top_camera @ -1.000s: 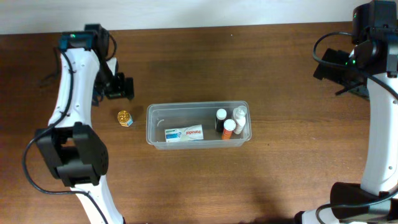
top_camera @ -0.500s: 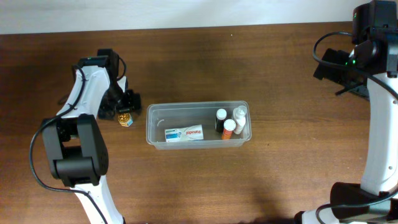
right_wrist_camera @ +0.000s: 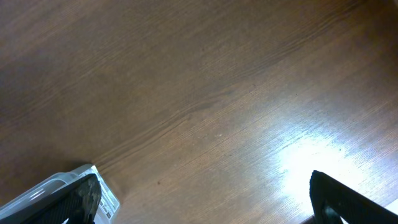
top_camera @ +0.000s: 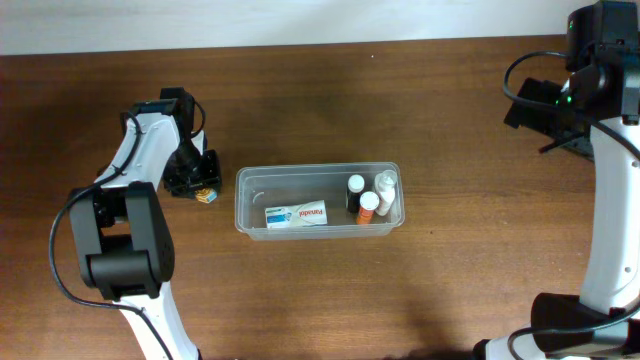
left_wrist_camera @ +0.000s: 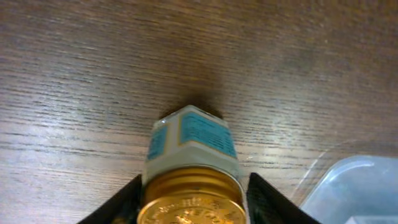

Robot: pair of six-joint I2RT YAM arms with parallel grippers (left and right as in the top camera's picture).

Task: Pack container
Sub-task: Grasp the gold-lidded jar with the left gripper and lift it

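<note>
- Your left gripper (top_camera: 197, 178) is closing on the small gold-lidded jar (left_wrist_camera: 193, 143), just left of the clear plastic rectangular container (top_camera: 318, 168).
- A white-and-blue box (top_camera: 296, 213) and small bottles (top_camera: 368, 198) are inside it; I think only the jar is left.

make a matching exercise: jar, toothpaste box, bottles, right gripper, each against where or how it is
1 jar
2 toothpaste box
3 bottles
4 right gripper

a right end of container
b open, above table
c between fingers of left gripper
d lying flat, left half of container

Pairs: 1-c, 2-d, 3-a, 4-b
</note>
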